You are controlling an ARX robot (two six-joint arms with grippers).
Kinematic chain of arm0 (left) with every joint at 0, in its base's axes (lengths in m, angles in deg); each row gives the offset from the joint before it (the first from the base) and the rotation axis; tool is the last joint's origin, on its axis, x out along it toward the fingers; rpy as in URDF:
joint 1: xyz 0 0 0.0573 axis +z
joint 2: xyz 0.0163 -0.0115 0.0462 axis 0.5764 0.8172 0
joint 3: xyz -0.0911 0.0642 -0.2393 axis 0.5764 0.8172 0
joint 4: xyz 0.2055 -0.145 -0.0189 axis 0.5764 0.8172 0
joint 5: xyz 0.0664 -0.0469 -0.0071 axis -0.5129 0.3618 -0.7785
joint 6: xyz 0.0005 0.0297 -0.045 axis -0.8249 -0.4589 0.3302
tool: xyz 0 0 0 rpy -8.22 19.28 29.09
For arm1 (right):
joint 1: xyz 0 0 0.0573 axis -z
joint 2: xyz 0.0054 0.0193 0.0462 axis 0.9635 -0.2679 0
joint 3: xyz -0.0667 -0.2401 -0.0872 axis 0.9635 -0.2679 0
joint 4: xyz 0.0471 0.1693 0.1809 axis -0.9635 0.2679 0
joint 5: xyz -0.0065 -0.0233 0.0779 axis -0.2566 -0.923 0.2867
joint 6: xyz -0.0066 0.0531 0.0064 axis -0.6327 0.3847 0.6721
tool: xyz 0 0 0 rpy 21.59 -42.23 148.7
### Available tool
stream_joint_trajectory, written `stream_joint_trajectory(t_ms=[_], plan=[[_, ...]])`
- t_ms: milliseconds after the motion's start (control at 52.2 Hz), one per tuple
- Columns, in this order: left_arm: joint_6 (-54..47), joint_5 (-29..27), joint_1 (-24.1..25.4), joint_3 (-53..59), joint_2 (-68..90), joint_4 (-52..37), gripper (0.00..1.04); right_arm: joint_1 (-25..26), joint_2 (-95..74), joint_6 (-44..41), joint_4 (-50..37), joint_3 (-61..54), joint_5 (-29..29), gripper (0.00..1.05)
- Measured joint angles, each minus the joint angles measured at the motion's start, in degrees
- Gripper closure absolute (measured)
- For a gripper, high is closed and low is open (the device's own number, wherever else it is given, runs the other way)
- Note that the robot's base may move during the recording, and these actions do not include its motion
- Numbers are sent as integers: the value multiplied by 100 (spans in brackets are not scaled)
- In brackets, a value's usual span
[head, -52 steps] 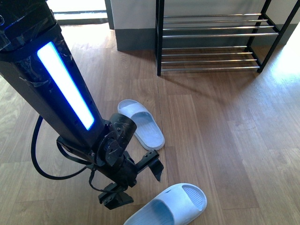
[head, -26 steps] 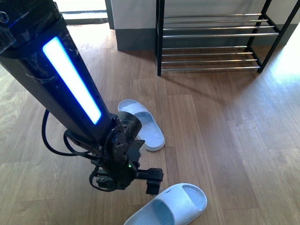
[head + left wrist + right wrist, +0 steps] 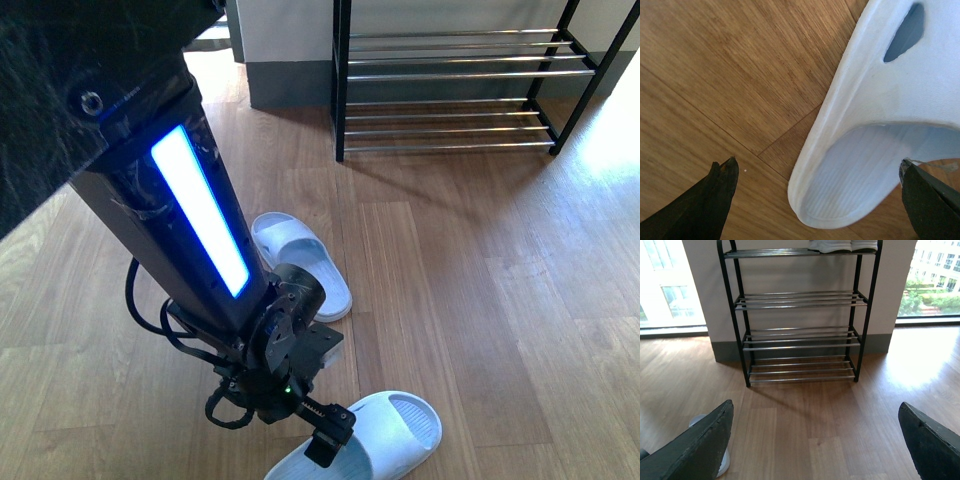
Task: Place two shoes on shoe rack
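Sunlit wood floor, pale wall, bright windows

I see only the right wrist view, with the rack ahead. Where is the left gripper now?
Observer: In the front view, the left gripper hangs low over the heel end of the nearer slide.
Operator: Is it open?
Observer: Yes. The left wrist view shows its fingers wide apart, the slide's heel between them.
Operator: And the second slide?
Observer: It lies flat on the floor between the nearer slide and the rack, partly behind the left arm.
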Motion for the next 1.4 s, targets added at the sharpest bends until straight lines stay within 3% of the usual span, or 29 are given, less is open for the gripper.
stream_joint_trajectory(t_ms=[249, 805, 1035, 1169, 1399], plan=[[-1255, -79, -63, -114, 273, -691, 9, 0, 0, 0, 0, 0, 0, 9], [-2374, 793, -138, -138, 645, -2334, 9, 0, 0, 0, 0, 0, 0, 9], [-2573, 881, -170, -85, 717, -2756, 10, 0, 0, 0, 0, 0, 0, 9], [-2653, 879, -162, -20, 800, -2942, 26, 0, 0, 0, 0, 0, 0, 9], [-2863, 728, -160, 37, 916, -3176, 67, 0, 0, 0, 0, 0, 0, 9]])
